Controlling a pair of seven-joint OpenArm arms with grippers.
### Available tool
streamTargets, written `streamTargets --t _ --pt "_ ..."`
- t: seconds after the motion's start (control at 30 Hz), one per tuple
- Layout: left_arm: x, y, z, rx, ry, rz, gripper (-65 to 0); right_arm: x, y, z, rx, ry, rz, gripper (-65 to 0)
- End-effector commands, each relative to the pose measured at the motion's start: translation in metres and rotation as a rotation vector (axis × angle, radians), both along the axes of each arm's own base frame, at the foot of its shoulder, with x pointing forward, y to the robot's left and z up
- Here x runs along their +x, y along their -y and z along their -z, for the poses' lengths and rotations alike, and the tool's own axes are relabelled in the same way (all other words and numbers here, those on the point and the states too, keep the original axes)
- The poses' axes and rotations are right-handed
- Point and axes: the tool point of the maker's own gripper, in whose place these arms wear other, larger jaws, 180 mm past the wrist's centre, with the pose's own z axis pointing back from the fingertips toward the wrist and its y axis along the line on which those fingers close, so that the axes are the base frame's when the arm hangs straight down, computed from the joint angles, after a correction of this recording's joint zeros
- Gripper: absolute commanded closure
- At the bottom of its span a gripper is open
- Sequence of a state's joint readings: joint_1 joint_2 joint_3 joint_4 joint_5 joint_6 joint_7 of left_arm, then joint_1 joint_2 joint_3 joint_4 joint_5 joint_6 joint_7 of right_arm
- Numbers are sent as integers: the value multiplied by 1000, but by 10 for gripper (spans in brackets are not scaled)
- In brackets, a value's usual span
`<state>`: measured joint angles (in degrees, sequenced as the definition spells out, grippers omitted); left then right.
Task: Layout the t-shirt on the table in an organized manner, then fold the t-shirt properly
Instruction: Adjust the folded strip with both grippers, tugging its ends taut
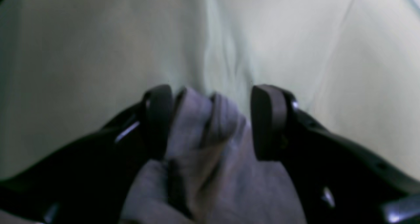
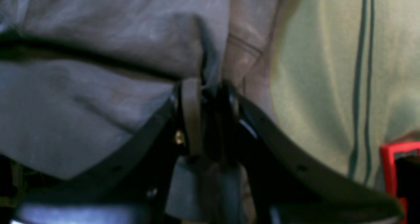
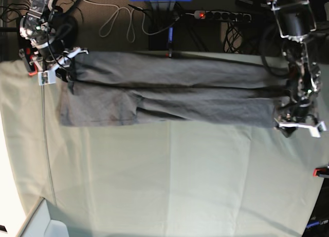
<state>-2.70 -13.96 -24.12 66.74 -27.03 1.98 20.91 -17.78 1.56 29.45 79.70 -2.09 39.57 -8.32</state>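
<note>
Table [image 3: 169, 180]: pale grey-green cloth with faint creases fills the near half of the base view, bare of the shirt; red clamp [image 3: 321, 171] at the near edge on that view's right.
T-shirt [image 3: 169, 95]: dark grey, stretched out as a long band across the far half of the table, wrinkled lengthwise, one sleeve hanging toward the near side on the base view's left.
Left gripper [image 1: 211, 119]: at the band's end on the base view's right. Jaws stand well apart; a bunched fold of the grey cloth sits between them, against one finger [image 1: 160, 119], with a gap to the other. Whether it is actually pinched, cannot tell.
Right gripper [image 2: 208, 117]: at the far corner on the base view's left, over the table edge. Jaws nearly together, only a narrow dark slot between the pads; shirt fabric lies all around the tips, blurred. Cannot tell whether cloth is clamped.
Floor beyond the table: cables [image 3: 121, 18] and a power strip [image 3: 221, 14].
</note>
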Motion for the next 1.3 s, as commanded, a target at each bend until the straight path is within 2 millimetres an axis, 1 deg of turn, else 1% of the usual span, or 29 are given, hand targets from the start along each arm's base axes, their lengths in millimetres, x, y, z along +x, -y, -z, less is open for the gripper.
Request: streamTargets --t 0.0,0.03,0.2,0.3,0.33,0.37,0.53,0.57,0.63,0.83,0.9,1.0,1.1,1.13,1.2,1.23,1.27 --pt "10 -12 -16 45 40 -4 -371 7 3 -11 3 48 0 -116" --pt "11 -11 -13 44 32 -4 -371 7 3 -11 3 48 0 -116" --pt "20 14 -5 51 11 75 -371 7 2 -11 4 48 1 -116" --pt "22 18 -5 53 9 89 -370 7 2 -11 6 48 1 -116" --pt "26 20 -7 54 15 95 -368 7 2 -11 6 48 1 -116" --pt "27 21 -7 53 16 95 -368 7 2 -11 6 48 1 -116" --pt "19 16 8 41 -27 77 -367 7 3 -11 2 48 2 -116" --pt "16 11 11 46 -41 72 -367 7 4 -11 1 48 1 -116" --pt "12 7 19 46 -68 72 -367 7 4 -11 1 48 1 -116" --pt "10 5 21 45 -72 66 -356 7 3 -11 1 48 0 -116" --pt "11 4 20 47 -71 66 -309 7 3 -11 1 49 0 -116" --pt "10 -4 17 60 -73 60 -206 7 3 -11 1 49 0 -116" --pt "8 -7 18 65 -80 56 -60 7 3 -10 4 45 1 -116" --pt "11 -7 16 65 -74 54 -9 7 3 -10 4 45 1 -116" --pt "16 -8 12 66 -65 54 0 7 3 -10 4 45 1 -116" --pt "16 -8 12 66 -63 54 -9 7 3 -10 4 45 1 -116" --pt "16 -8 12 67 -62 54 -4 6 3 -10 4 44 1 -116"
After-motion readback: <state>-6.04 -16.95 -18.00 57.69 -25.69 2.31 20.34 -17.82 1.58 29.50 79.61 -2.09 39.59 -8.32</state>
